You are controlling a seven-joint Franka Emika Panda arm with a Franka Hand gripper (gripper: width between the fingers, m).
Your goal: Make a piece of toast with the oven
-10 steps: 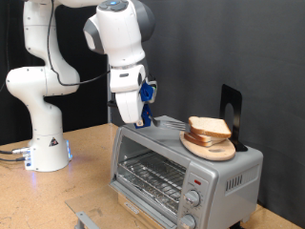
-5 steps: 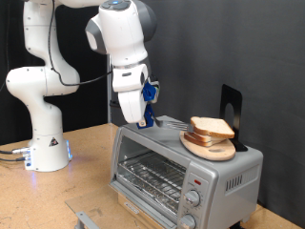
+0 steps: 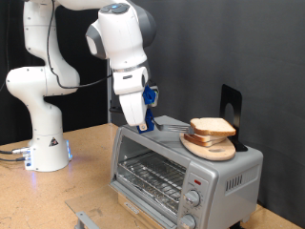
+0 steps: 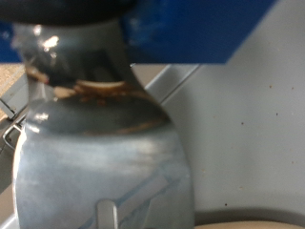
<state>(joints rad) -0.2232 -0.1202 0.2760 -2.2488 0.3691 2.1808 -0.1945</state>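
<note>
Two or three slices of pale white bread with tan crust sit stacked flat on a round light wooden board (image 3: 212,146), and the top piece of toast (image 3: 213,126) is squarish, so no real long axis. The board rests on top of the oven (image 3: 181,172), a boxy silver unit with a glass door, wire rack and round knobs (lower edge cut off). A black upright plate (image 3: 230,107) stands behind the stack. The gripper (image 3: 145,124) hangs over the oven's top, to the exterior view's left of the bread; it's about half open, clenched on a metal utensil. Wrist view is mostly blurry metal, hard to read.
</note>
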